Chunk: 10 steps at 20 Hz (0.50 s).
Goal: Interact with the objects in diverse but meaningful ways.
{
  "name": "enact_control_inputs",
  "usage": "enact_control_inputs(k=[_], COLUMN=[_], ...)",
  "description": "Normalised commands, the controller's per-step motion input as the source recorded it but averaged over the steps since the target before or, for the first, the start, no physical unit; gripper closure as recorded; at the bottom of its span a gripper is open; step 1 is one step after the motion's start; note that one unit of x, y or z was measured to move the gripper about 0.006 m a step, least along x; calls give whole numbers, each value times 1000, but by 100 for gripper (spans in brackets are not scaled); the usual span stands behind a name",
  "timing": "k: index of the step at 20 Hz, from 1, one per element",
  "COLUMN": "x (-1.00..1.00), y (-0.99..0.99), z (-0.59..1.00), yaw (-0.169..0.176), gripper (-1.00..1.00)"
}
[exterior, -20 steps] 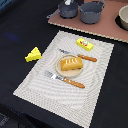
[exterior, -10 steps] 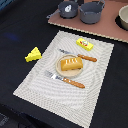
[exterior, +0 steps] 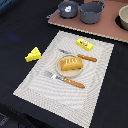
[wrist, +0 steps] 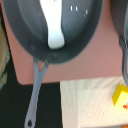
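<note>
Exterior view, left to right: cheese [exterior: 33, 54] on the dark table, off the mat's [exterior: 30, 82] left edge. Mid-mat, bread [exterior: 71, 63] on a small plate [exterior: 70, 73], fork [exterior: 64, 80] on the near side, knife [exterior: 78, 56] on the far side. Packet [exterior: 84, 44] near the middle of the mat's far edge. Behind, a pinkish board [exterior: 107, 28] with two grey pots [exterior: 68, 8] [exterior: 91, 11] and a pale bowl [exterior: 123, 17] at the right edge. Arm not in this view

Wrist view: looking straight down into a grey pan [wrist: 30, 32] with a long handle, white fish [wrist: 53, 25] lying inside. Second pot rim [wrist: 122, 35] alongside; packet [wrist: 120, 95] shows on the mat below the board [wrist: 75, 67]. No fingers in frame, so cannot tell whether the gripper is wide or closed

Judgement: the wrist sits above the pan, so the fish looks like the thing being worked on. To pick it up well:
- centre over the fish's narrow middle, jaws across its short width
- descend inside the rim, clear of the pan wall and handle
- smooth toy plastic on a curved pan floor may skid; close gently, lift straight up
- keep clear of the neighbouring pot on the way out
</note>
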Motion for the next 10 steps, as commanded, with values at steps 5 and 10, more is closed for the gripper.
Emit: enact_control_inputs(k=[5, 10], x=[6, 18], y=[-1000, -1000], z=[-1, -71], yaw=[0, 0], gripper=[-100, -100])
